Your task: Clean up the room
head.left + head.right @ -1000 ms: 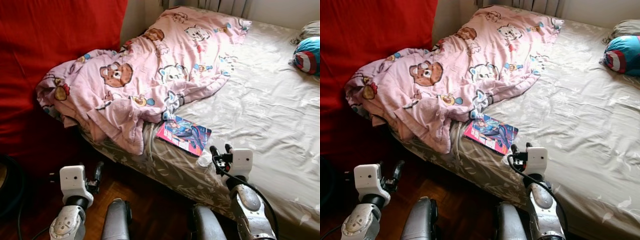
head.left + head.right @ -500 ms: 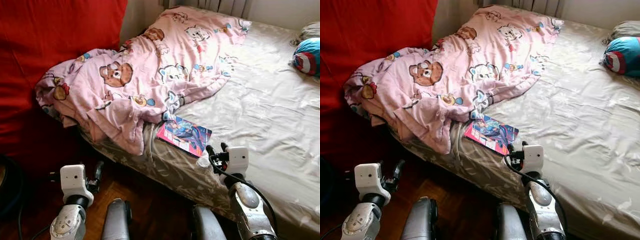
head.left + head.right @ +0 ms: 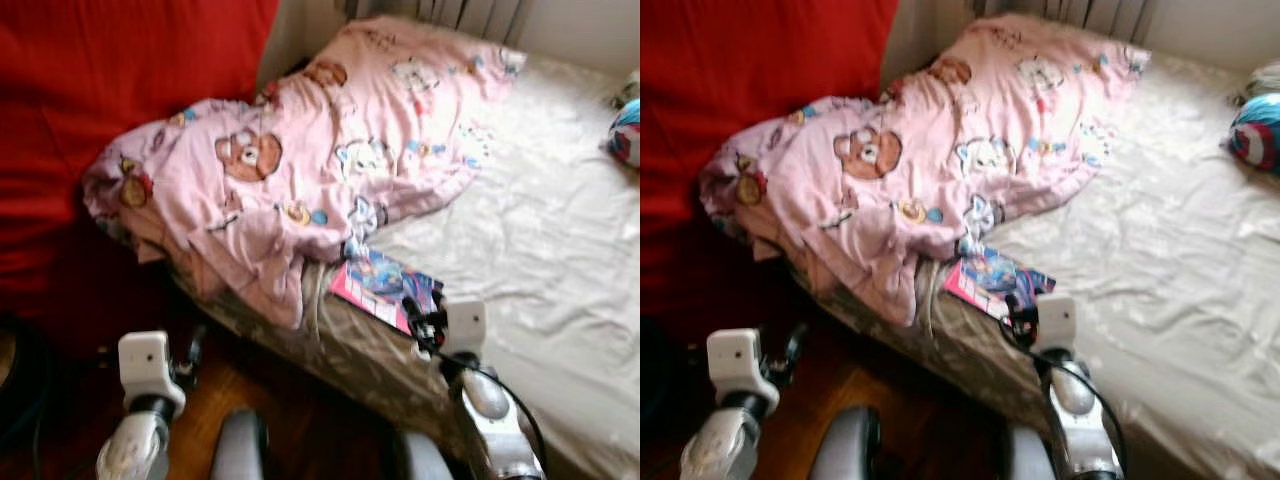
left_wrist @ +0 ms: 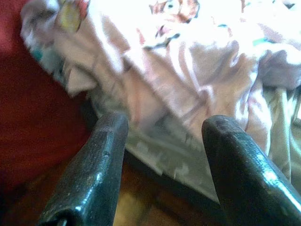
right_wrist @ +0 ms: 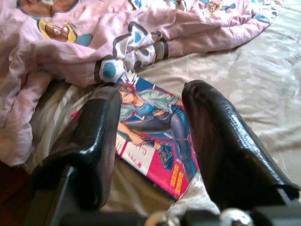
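The right gripper has advanced, fingers spread, to the magazine at the bed edge. The left gripper hangs released near the blanket

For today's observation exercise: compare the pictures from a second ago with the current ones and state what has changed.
The right gripper has advanced along the bed edge to the comic book, its open fingers now over it, nothing gripped yet. The camera shifted too. The pink blanket and the book stayed put.

Silver arms, white wrist boxes, black-fingered right tool, black cable.
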You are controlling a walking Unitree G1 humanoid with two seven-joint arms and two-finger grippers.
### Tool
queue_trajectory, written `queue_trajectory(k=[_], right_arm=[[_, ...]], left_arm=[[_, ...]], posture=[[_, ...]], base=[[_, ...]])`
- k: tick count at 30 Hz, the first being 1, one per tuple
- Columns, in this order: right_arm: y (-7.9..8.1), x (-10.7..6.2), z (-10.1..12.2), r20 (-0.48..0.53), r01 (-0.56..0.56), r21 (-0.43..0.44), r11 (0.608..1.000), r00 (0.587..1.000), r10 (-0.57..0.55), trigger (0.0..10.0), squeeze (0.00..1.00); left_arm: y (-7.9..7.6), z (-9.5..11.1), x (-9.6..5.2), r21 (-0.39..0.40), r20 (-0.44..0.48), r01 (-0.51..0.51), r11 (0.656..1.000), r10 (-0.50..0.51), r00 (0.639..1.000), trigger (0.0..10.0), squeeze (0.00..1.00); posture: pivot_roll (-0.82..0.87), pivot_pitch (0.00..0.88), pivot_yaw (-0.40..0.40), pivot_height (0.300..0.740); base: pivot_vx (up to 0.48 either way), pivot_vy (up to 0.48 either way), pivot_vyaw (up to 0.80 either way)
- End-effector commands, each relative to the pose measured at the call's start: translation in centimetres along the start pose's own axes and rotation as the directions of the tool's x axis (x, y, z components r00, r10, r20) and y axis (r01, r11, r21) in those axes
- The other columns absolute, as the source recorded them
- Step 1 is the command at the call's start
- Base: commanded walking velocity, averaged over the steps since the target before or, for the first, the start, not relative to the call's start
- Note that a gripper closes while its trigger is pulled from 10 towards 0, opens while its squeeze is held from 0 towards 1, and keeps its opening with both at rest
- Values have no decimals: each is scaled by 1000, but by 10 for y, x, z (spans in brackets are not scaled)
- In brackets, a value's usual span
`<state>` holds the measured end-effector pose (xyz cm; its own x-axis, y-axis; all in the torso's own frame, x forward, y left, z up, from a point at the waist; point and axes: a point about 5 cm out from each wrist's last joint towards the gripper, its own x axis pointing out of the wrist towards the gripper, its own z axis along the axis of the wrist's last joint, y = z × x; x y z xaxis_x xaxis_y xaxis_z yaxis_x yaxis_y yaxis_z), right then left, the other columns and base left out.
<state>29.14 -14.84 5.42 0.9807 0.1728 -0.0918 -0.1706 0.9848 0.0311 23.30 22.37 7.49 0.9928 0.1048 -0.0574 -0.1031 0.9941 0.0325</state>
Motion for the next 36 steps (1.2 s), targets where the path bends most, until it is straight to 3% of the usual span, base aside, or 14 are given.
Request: queue_trajectory(k=[1,16,22,25,26,30,36], right_arm=[[-8,-5,-7,-29,30,-9,1000,999,-30,10000,0],[-10,-4,-8,-34,47,-11,999,998,-48,10000,0],[-20,-3,-16,-91,84,-58,995,992,-89,10000,0],[-24,0,-24,-183,32,-155,987,981,-61,10000,0],[-27,2,-27,-221,19,-210,977,973,-66,10000,1000],[-32,12,-25,-272,-8,-275,961,960,-70,10000,1000],[-33,21,-21,-295,-34,-323,946,953,-66,10000,1000]], left_arm=[[-4,-2,-2,-14,-9,10,1000,-10,1000,10000,0],[-2,2,-7,1,-6,27,1000,-27,1000,10000,0],[0,4,-16,8,-9,33,999,-33,999,10000,0],[0,4,-22,8,-20,40,999,-40,999,10000,0],[-1,6,-24,6,-19,44,999,-43,999,10000,0],[-3,13,-32,10,-20,60,998,-60,998,10000,0],[0,14,-43,12,-31,51,999,-51,998,10000,0]], posture=[[40,177,-23,594],[66,171,-14,594],[76,211,-9,594],[80,242,-7,594],[87,272,-8,594],[103,348,-8,594],[123,377,-13,594]], base=[[300,0,0],[303,0,0],[0,0,0],[0,0,0],[0,0,0],[0,0,0],[0,0,0]])
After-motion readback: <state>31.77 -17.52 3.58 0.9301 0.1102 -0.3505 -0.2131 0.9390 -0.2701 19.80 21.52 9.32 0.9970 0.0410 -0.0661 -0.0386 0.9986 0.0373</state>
